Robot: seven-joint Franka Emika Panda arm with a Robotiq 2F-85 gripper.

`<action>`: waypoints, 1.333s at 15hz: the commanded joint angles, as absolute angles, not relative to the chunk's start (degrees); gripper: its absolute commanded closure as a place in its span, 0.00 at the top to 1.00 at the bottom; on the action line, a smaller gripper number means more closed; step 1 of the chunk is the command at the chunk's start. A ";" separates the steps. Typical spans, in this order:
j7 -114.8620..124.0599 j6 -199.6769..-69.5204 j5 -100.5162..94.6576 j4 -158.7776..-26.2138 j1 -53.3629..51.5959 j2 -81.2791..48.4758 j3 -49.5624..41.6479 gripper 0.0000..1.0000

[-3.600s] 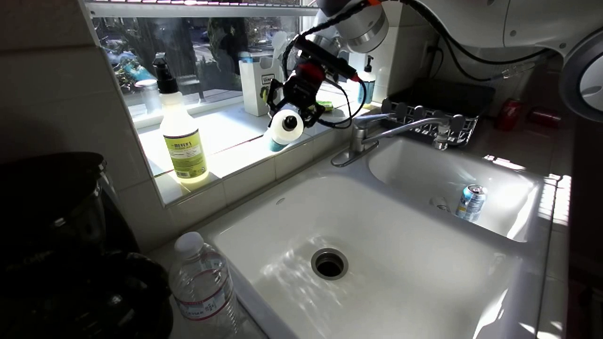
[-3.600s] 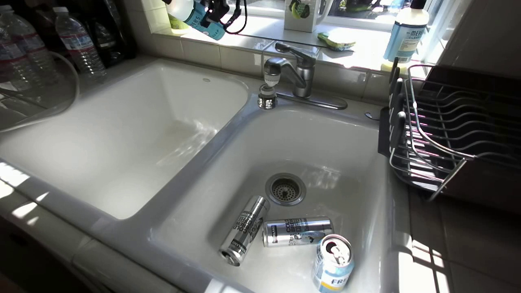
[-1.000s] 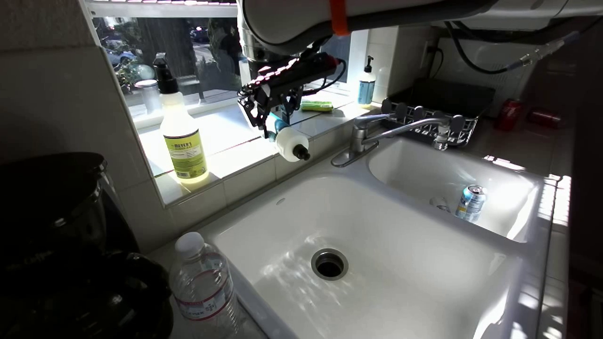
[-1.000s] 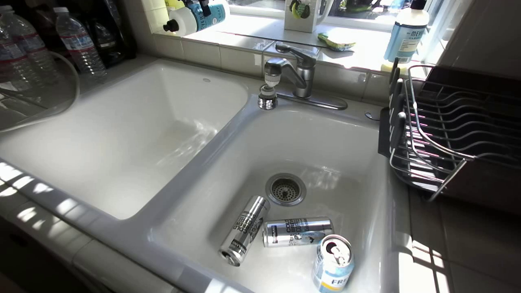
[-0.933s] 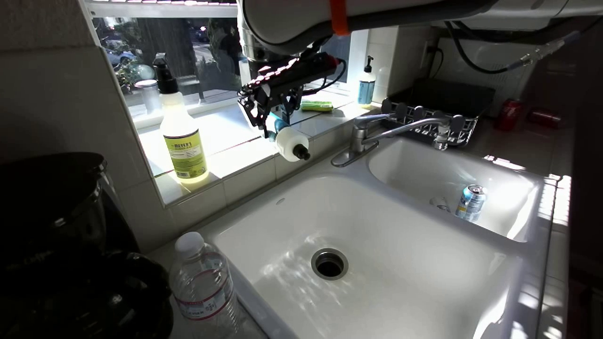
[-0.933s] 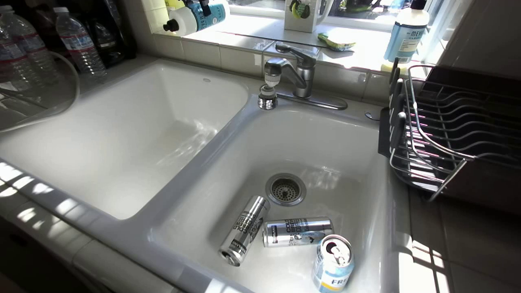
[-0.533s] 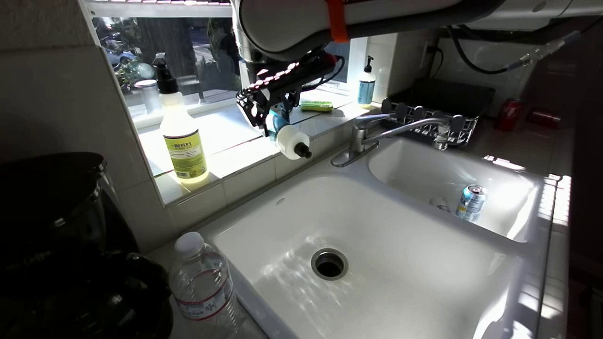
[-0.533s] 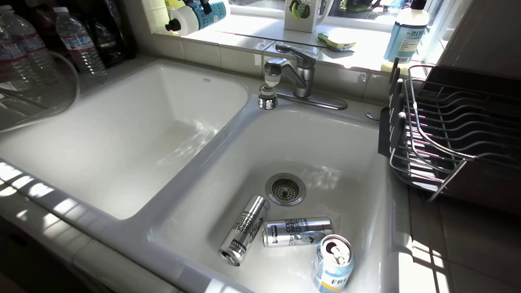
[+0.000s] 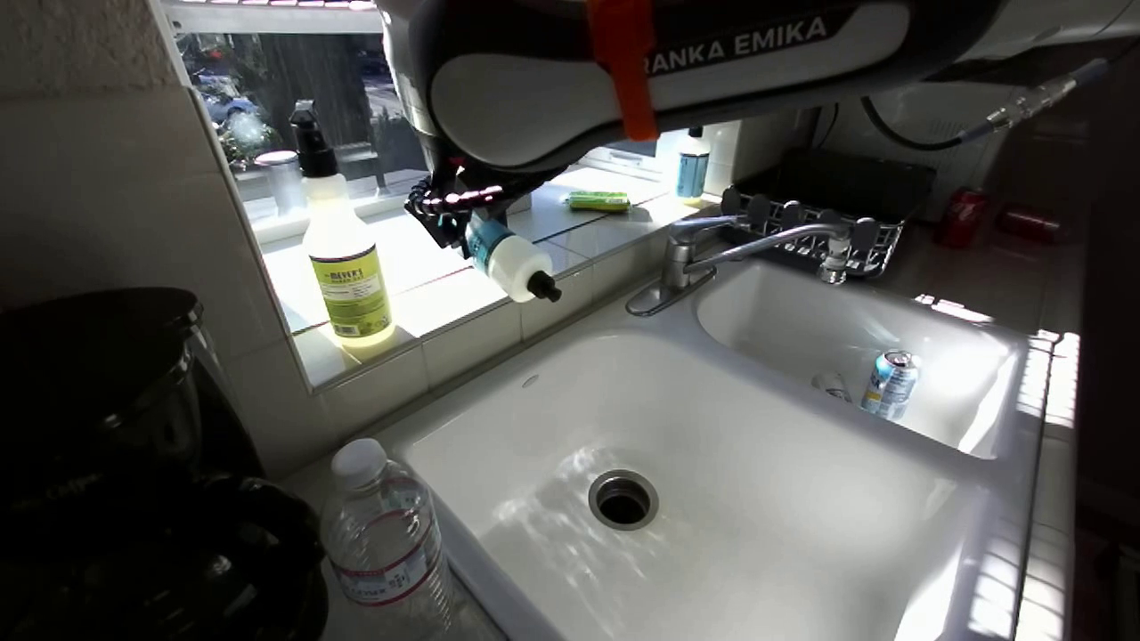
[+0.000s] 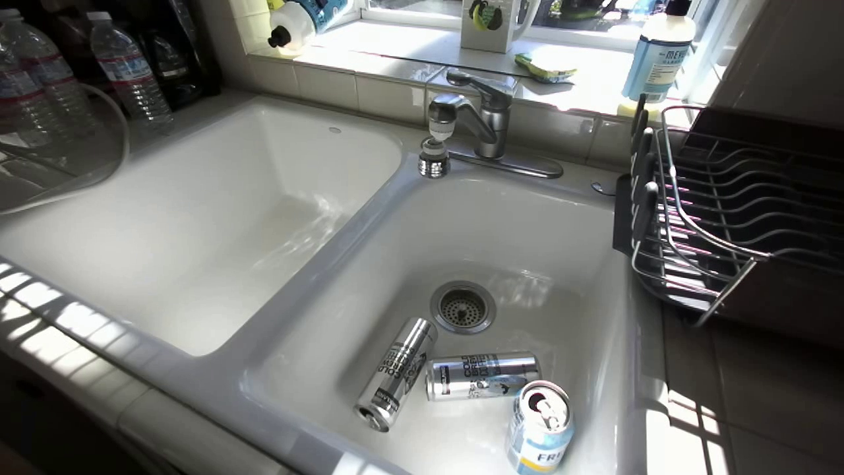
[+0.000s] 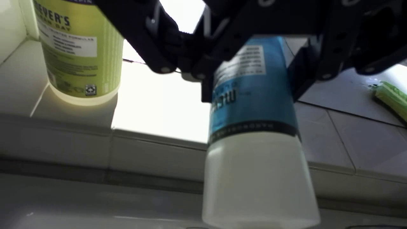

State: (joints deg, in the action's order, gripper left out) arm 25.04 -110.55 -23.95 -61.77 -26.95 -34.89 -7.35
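A: What's nearest?

B: In an exterior view, the right basin (image 10: pixel 580 264) of the white double sink (image 10: pixel 308 280) holds an open blue-and-white metal can (image 10: pixel 541 432), standing, and two slim silver metal cans (image 10: pixel 395 375) lying farther back.

A: Any writing?

B: "FRE" on the blue-and-white one, "COLD BREW" on the silver pair.

A: And beyond the sink?

B: The gripper (image 11: pixel 252 87), closed around a white plastic bottle with a blue label and black cap (image 11: pixel 257 152), tilted cap-down over the left part of the tiled windowsill (image 9: pixel 450 289). In the wrist view its print is upside down, only partly readable.

A: Left of that?

B: A yellow-green-labelled spray bottle (image 9: pixel 349 276), upright, reading "MEYER'S".

A: Farthest?

B: Right of the gripper, a white jug with a fruit picture (image 10: pixel 489 25), contents hidden; at the right end, a blue-labelled bottle with a black top (image 10: pixel 659 56), starting "MEYE".
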 commanded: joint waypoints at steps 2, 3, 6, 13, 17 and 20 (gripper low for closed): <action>21.77 -123.49 -25.99 -74.40 -26.42 -28.07 -6.99 0.32; 21.37 -125.81 -25.94 -76.52 -26.22 -26.95 -7.09 0.32; 20.24 -131.08 -24.99 -82.38 -25.39 -23.51 -7.05 0.32; 20.69 -137.16 -27.53 -92.87 -21.54 -16.10 -3.34 0.32; 17.44 -144.22 -29.84 -99.64 -19.29 -12.05 -1.41 0.32; 14.99 -149.60 -29.70 -104.77 -17.43 -9.55 -0.15 0.32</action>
